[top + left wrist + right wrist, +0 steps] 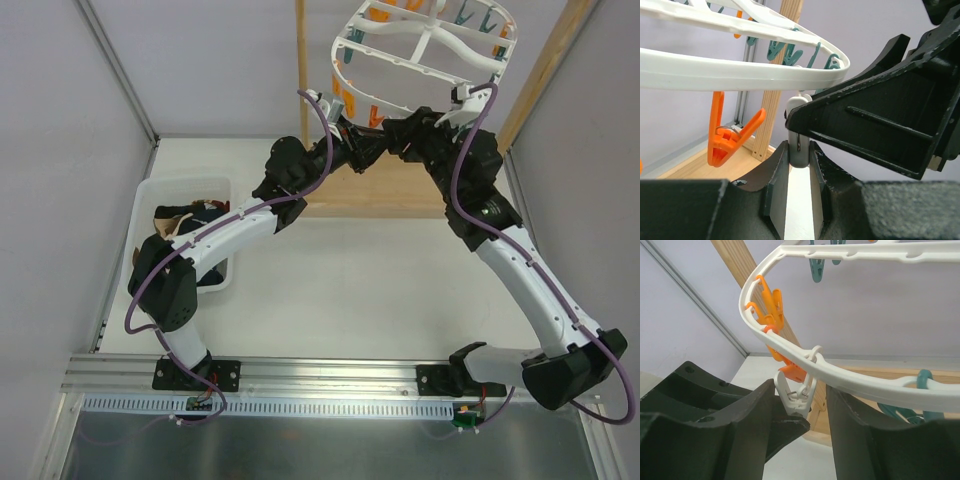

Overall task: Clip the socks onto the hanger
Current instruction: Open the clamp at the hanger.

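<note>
The hanger [425,45] is a white oval frame with orange and teal pegs, hung at the top of the top view. Both grippers meet under its near rim. My left gripper [360,150] is shut on the lower end of a white peg [799,145] that hangs from the rim [740,75]. My right gripper [395,135] is open, and its fingers straddle the same white peg [800,395], which hangs by its left finger [755,415]. No sock shows in either gripper. The dark socks [190,215] lie in a white bin at the left.
The white bin [150,195] stands at the table's left side. A light wooden stand with posts [300,60] and a base board [400,190] holds the hanger. An orange peg [727,135] hangs just left of the white one. Grey walls close in the sides.
</note>
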